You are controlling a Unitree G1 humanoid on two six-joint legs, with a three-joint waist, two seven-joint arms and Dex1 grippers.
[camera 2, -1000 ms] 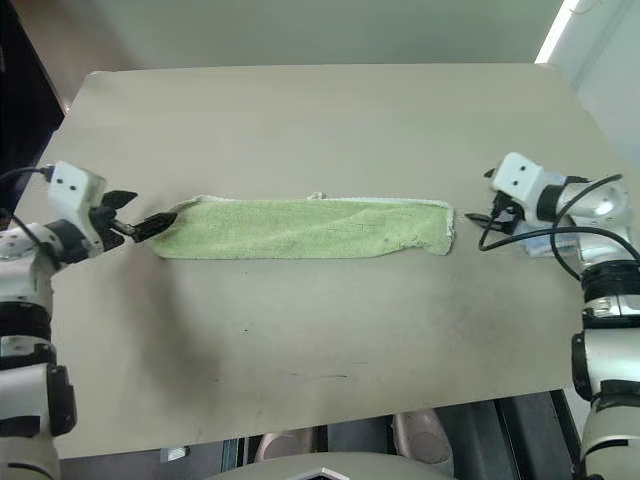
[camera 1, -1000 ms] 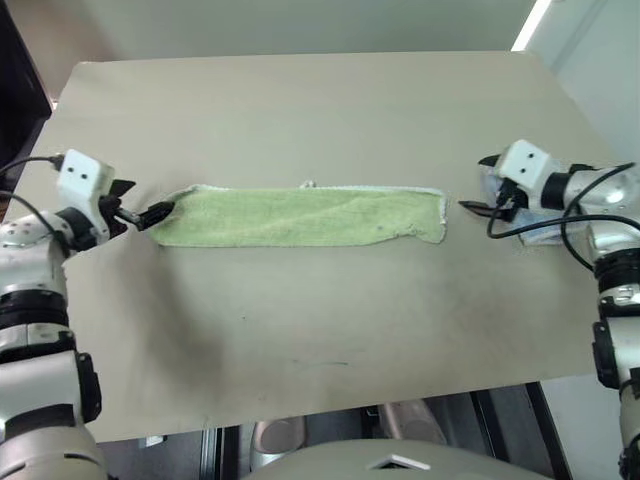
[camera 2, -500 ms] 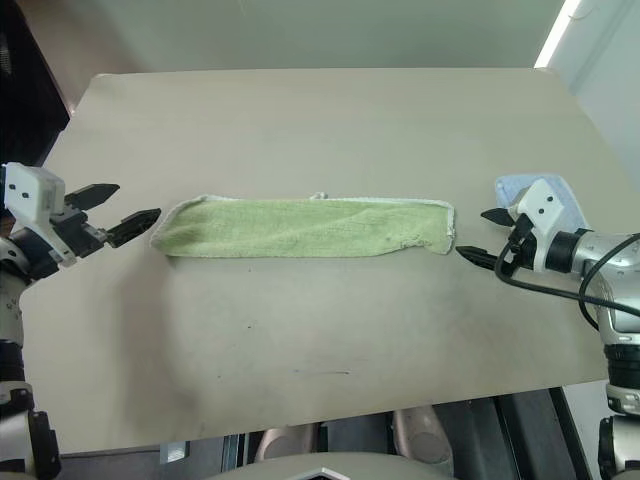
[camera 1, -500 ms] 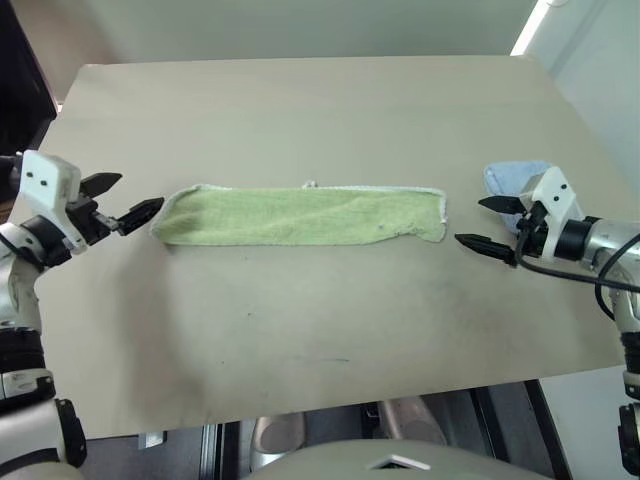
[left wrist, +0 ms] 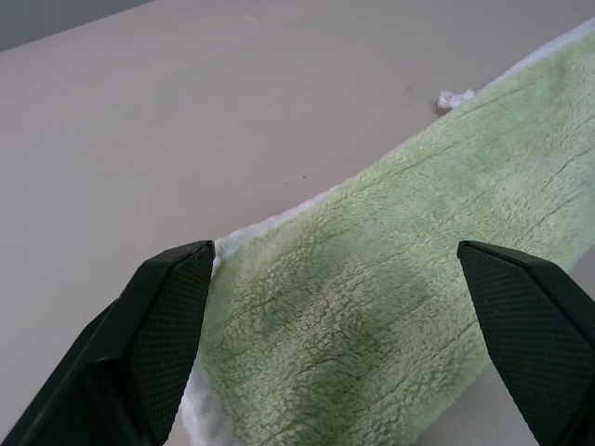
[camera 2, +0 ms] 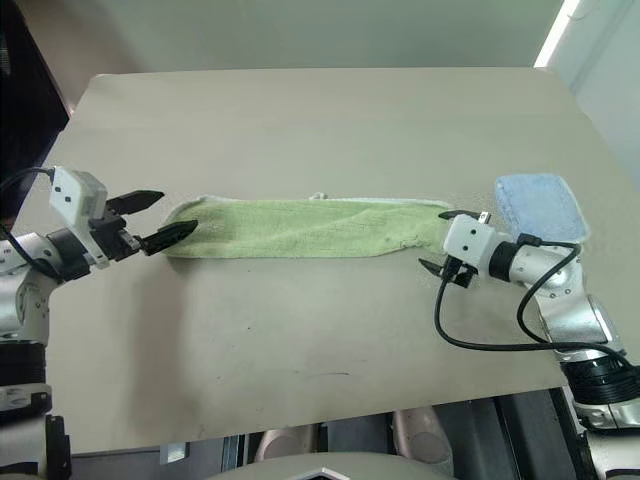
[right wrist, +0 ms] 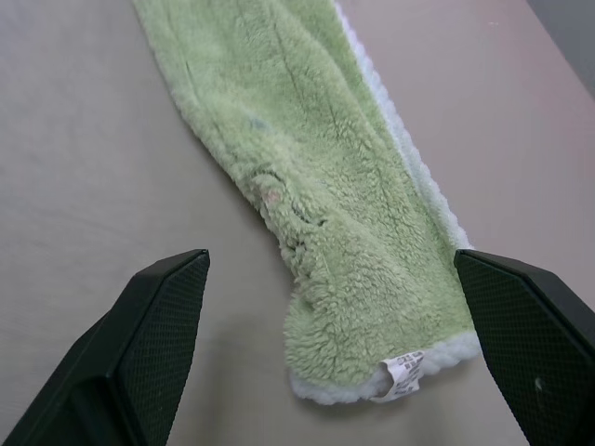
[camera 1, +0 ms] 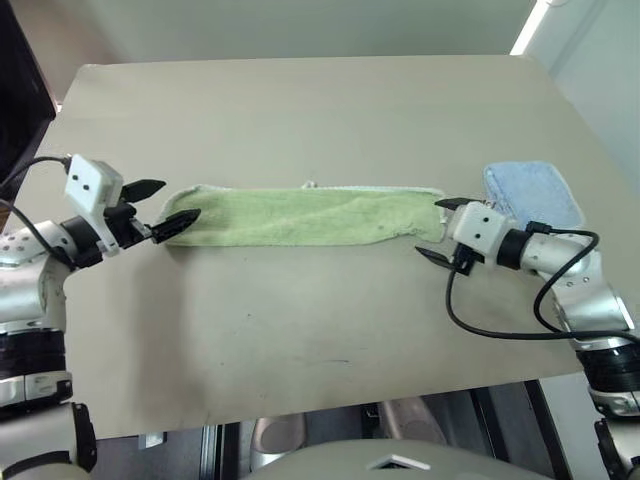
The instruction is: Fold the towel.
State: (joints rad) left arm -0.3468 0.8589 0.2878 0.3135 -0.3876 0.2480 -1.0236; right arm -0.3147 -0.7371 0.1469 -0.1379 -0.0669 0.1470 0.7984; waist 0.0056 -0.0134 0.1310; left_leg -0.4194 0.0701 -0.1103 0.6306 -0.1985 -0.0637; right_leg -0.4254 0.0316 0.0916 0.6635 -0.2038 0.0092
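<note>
1. On the table (camera 1: 300, 110), the towel (camera 1: 300, 216) is laid out as a long, narrow green strip running from the robot's left to its right, folded lengthwise, with a white stitched edge along its far side.
2. A small white loop (left wrist: 453, 97) is seen at the middle of the far edge.
3. At the towel's left end, the left gripper (camera 1: 170, 206) is held with its jaws spread wide; the end of the cloth lies between the two fingers (left wrist: 153, 344), and nothing is grasped.
4. At the towel's right end, the right gripper (camera 1: 444, 230) is likewise held agape, one finger on each side of the rounded end, with no cloth pinched.
5. A white printed tag (right wrist: 402, 375) is seen at the corner of the right end in the right wrist view.
6. A blue cloth (camera 1: 533, 194) is seen folded just beyond the right gripper, apart from the towel.
</note>
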